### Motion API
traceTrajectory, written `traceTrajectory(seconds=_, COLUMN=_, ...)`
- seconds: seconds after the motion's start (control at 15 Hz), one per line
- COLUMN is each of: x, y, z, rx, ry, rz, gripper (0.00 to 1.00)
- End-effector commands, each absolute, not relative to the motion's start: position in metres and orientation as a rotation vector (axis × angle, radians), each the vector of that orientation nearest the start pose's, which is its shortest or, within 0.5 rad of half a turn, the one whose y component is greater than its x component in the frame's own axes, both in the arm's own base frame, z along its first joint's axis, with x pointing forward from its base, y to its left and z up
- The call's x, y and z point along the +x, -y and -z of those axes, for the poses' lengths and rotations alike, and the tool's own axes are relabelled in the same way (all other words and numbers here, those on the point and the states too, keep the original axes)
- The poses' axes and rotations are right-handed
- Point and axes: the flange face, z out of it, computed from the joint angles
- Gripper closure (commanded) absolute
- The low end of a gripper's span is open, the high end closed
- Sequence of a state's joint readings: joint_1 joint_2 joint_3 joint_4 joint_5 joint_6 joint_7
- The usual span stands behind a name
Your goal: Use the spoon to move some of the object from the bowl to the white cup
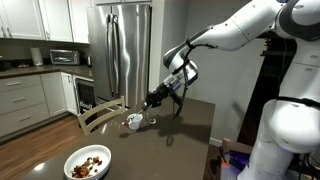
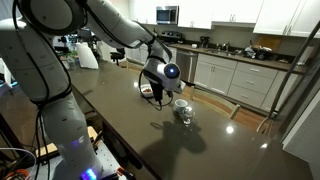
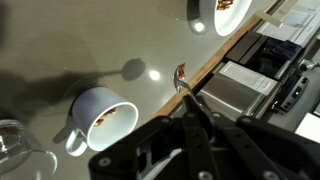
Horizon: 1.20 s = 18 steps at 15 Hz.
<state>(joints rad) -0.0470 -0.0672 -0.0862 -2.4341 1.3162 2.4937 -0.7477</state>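
Fingers grip the spoon, its handle mostly hidden; the bowl is cropped.

A long dark table with a glossy top (ceiling lights show in it as bright spots) carries three things. In an exterior view, a wide white bowl sits at the table's near left corner. Well apart from it, farther along the table, stands a small white cup. A clear glass stands just beside the cup.
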Motion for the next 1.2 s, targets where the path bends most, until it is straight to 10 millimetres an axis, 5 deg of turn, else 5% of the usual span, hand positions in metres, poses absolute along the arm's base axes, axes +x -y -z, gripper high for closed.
traceTrajectory(seconds=0.0, x=0.482, y=0.083, z=-0.349, rx=-2.347, ry=-0.579, rz=0.569, gripper=0.96)
traceTrajectory(seconds=0.53, x=0.486, y=0.113, z=-0.357, rx=-2.313, ry=-0.638, rz=0.585, gripper=0.96)
traceTrajectory(seconds=1.13, x=0.483, y=0.140, z=-0.344, rx=-2.296, ry=-0.707, rz=0.594, gripper=0.96)
